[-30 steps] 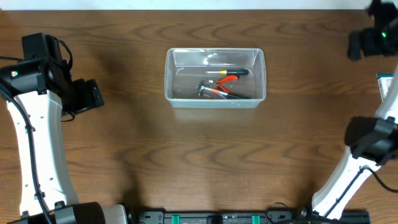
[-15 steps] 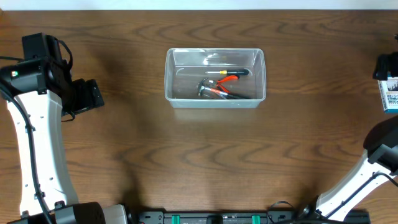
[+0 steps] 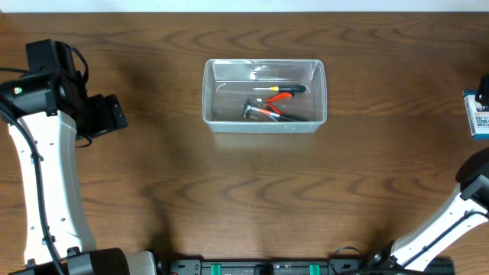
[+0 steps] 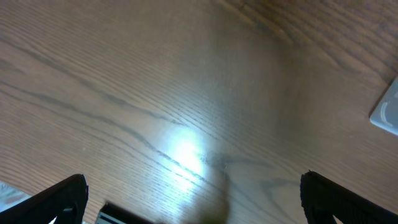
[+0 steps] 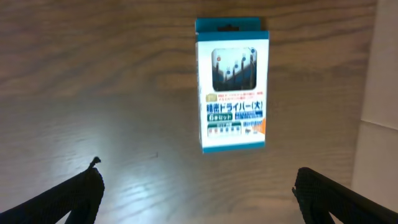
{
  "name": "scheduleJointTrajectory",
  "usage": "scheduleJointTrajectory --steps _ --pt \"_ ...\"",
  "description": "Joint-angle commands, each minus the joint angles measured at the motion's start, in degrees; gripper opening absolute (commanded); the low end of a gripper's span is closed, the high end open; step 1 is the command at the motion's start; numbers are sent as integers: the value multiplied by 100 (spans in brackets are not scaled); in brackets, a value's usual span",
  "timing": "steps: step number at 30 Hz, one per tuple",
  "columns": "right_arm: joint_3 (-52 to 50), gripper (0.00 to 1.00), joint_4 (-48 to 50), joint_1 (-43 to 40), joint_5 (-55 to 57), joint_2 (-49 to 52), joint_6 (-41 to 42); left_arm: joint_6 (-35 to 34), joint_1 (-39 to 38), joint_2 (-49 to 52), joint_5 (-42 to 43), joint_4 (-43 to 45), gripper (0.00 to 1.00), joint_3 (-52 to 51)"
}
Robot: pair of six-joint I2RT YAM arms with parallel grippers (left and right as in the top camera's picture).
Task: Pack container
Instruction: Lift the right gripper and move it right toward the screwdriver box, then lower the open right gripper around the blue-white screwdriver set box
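The right tool (image 5: 198, 173) hangs open over the table (image 5: 93, 74). Its two dark fingertips are spread wide and grip nothing. Just ahead of them a small blue-and-white box (image 5: 233, 84) of precision screwdrivers lies flat, label up, near the table's right edge.

The left tool (image 4: 193, 180) is also open and empty, over bare wood at the left side. From its wrist view, only a corner of the container shows at the right edge.

The container (image 3: 264, 127), a clear plastic bin with rounded corners and a rim, sits at the middle of the table toward the back. It is well apart from both tools. A few small hand implements (image 3: 273, 107) lie inside, one with red-orange grips.

The box looks light and stiff, with smooth printed faces that may slip. Because it lies flat, the fingers would probably have to straddle it and pinch its two long edges low, close to the wood.

The bin looks light, thin-walled and slick. It would likely slide if bumped, and its rim seems the firmest place to hold.
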Motion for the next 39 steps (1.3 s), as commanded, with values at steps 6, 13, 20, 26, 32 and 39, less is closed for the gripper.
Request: scheduleJointTrajectory --steps 6,13,20,26,32,39 --pt "-26 99 310 33 -68 728 48 -35 24 -55 -7 13 98 127" --pt "232 99 643 -26 74 748 74 -35 24 -55 -7 15 98 127" --pt "240 99 935 -72 39 870 133 -35 24 -55 -7 -79 98 127" --pt "240 99 1224 -234 -87 931 590 -35 24 -55 -7 -116 98 127" --pt "238 99 1119 -411 -568 938 496 -35 22 -55 -4 -118 98 127" --pt "238 99 1056 -389 -774 949 -243 -35 24 -55 -7 -118 98 127"
